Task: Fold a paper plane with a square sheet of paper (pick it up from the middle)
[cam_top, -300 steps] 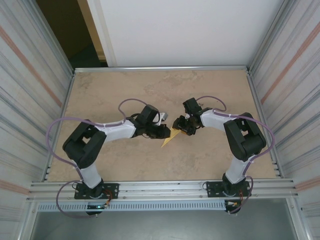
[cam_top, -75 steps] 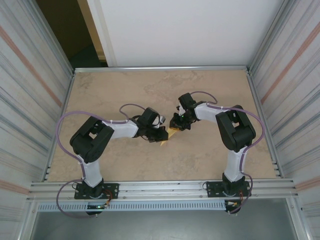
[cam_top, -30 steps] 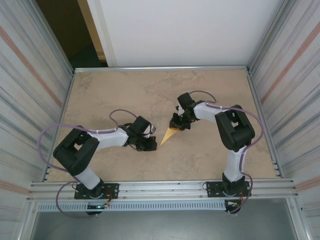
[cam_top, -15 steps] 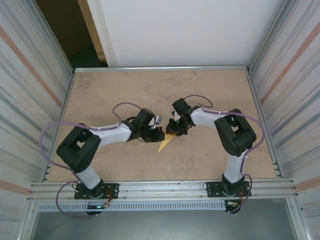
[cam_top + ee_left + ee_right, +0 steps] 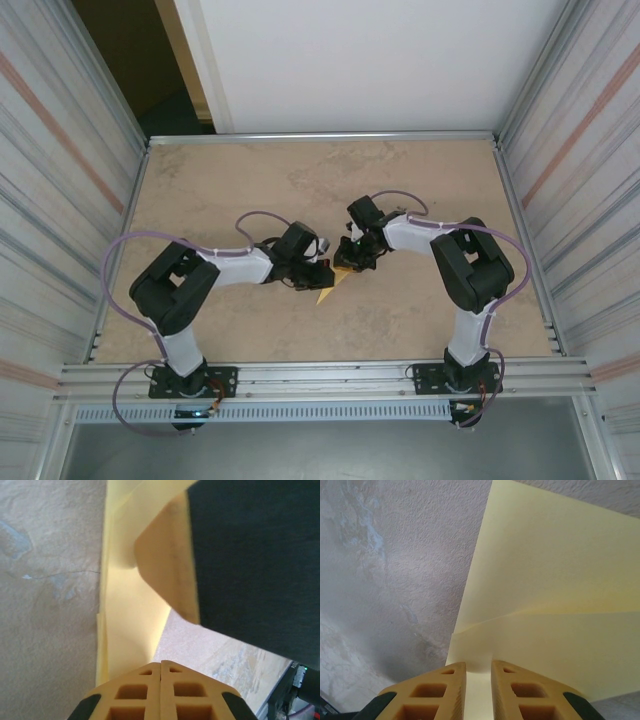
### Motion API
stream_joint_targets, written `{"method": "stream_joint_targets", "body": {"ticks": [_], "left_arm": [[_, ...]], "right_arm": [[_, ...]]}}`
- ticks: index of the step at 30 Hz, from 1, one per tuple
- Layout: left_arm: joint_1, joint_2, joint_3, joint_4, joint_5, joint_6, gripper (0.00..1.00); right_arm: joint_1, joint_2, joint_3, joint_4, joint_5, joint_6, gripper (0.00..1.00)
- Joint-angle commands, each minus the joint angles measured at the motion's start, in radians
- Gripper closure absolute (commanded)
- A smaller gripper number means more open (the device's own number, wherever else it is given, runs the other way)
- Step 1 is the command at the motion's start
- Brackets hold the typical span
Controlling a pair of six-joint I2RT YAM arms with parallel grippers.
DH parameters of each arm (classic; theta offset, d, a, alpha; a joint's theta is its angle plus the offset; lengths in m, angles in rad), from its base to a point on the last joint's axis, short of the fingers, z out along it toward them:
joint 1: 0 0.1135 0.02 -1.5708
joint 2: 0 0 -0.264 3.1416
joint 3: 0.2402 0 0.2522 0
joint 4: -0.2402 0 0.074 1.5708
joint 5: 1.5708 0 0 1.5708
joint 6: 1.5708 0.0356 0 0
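The table (image 5: pixel 230 190) has a mottled beige, stone-look top with faint grey veins. It is edged by aluminium rails, with a heavier slotted rail (image 5: pixel 330 375) across the bottom of the overhead frame. Ribbed panels with thin orange stripes stand at the left (image 5: pixel 60 180) and right (image 5: pixel 590 170). A plain white board (image 5: pixel 370 60) closes the back, and beside it at the upper left is a dark opening (image 5: pixel 130 70).

The paper plane (image 5: pixel 327 289) lies just below the centre of the overhead view, and its sharp tip points to the lower left. The two claws meet over its wide end.

The left gripper (image 5: pixel 316 268) comes in from the left. In its wrist view its orange fingers (image 5: pixel 140 692) are pressed together with no gap, and the yellow paper (image 5: pixel 130 605) runs under them. Whether any paper is pinched cannot be told.

The right gripper (image 5: pixel 350 258) comes in from the right. In its wrist view a slim gap is left between the fingers (image 5: pixel 435 690). The folded paper (image 5: pixel 550 580) runs into that gap, buckling at a crease, but the claw has not yet closed on the plane.
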Motion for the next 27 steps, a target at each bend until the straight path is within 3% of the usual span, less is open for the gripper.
{"method": "stream_joint_targets", "body": {"ticks": [1, 9, 17, 27], "left_arm": [[0.0, 0.022, -0.025, 0.024, -0.031, -0.017, 1.0], [0.002, 0.044, -0.067, 0.027, -0.045, -0.028, 1.0], [0.001, 0.044, -0.101, 0.028, -0.056, -0.044, 1.0], [0.003, 0.04, -0.098, 0.025, -0.057, -0.058, 1.0]], "right_arm": [[-0.016, -0.016, -0.019, -0.039, 0.008, 0.016, 0.8], [-0.029, -0.028, -0.009, -0.039, -0.015, -0.008, 0.8], [-0.065, -0.182, -0.039, 0.055, -0.018, -0.098, 0.79], [-0.081, -0.109, -0.062, 0.094, -0.106, -0.133, 0.84]]}}
